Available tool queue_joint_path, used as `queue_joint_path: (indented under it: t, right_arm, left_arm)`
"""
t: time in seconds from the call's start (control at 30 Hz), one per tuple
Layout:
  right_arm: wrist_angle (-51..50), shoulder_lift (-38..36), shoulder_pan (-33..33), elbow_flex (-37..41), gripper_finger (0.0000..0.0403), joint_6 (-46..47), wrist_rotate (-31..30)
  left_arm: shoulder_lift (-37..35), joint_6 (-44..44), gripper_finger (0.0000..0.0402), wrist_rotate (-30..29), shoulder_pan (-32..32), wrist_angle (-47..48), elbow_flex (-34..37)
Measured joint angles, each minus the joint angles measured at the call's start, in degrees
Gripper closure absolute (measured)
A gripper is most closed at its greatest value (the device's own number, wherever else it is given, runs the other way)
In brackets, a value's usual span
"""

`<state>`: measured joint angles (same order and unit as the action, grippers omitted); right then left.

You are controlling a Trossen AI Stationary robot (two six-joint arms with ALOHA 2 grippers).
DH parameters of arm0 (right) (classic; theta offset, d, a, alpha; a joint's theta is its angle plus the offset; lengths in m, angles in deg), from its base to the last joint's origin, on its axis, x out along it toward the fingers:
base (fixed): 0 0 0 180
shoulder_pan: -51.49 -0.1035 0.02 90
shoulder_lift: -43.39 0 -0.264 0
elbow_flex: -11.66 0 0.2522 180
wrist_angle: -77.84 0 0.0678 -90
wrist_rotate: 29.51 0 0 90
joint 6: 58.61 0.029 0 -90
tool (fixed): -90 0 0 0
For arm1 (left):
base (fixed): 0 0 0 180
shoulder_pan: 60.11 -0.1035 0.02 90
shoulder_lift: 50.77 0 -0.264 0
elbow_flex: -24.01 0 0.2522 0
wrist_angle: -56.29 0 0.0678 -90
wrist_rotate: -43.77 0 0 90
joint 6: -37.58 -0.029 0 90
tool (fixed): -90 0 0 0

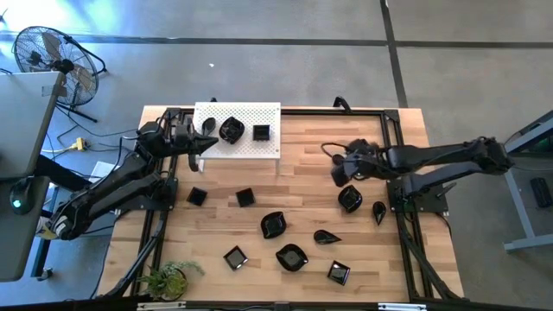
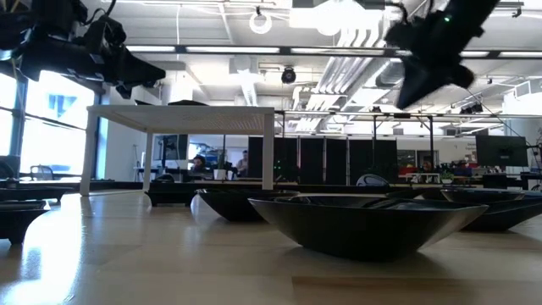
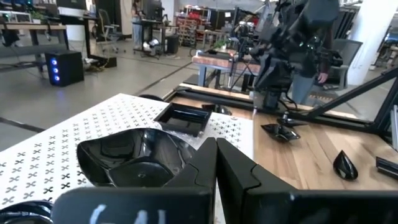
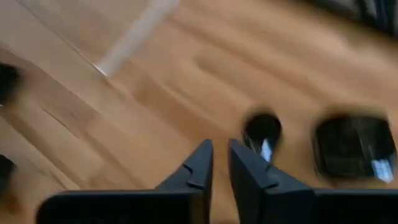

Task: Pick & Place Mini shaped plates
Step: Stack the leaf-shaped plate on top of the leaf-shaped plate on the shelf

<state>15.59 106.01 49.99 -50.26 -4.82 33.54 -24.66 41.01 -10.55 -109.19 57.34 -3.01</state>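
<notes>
White board (image 1: 238, 130), upper centre of the high view, carries 3 plates (image 1: 232, 130). 10 plates (image 1: 274, 225) lie scattered lower on the table (image 1: 302, 147). Left gripper (image 1: 207, 143), clenched and empty, is parked at the board. Right gripper (image 1: 339, 174), slightly parted, nothing held, hangs above a plate (image 1: 350, 199). Step judged: reaching; descent and alignment needed next.

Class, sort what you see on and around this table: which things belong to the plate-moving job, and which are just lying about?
Job:
mini shaped plates
white perforated board, already holding several plates
left gripper, shut, over the board
right gripper, above the table

Lying about:
floor fan
potted plant
</notes>
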Motion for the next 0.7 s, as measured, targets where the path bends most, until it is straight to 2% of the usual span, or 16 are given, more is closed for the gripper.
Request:
queue_joint_path:
  t: [0.17, 0.23, 0.33, 0.5, 0.7]
  right_arm:
    - [-7.0, 0.5, 0.0, 4.1, 0.0288, 13.7, 11.1]
    - [-7.2, 0.5, 0.2, 7.1, 0.0266, 20.4, 16.7]
    - [-6.2, 0.5, -0.4, 11.7, 0.0243, 26.8, 21.2]
    - [0.6, 0.2, -2.4, 19.6, 0.0235, 33.9, 24.4]
    - [12.5, 0.0, -3.7, 25.4, 0.0259, 36.4, 25.9]
  left_arm:
    - [0.0, -0.1, 0.0401, 0.2, 0.0, 0.3, 0.0]
    - [0.0, -0.1, 0.0401, 0.3, 0.0, 0.5, 0.0]
    - [0.0, -0.1, 0.0401, 0.3, 0.0, 0.9, 0.0]
    - [0.0, -0.1, 0.0401, 1.1, 0.0, 1.0, 0.0]
    - [0.0, -0.4, 0.0401, 1.0, 0.0, 1.8, 0.0]
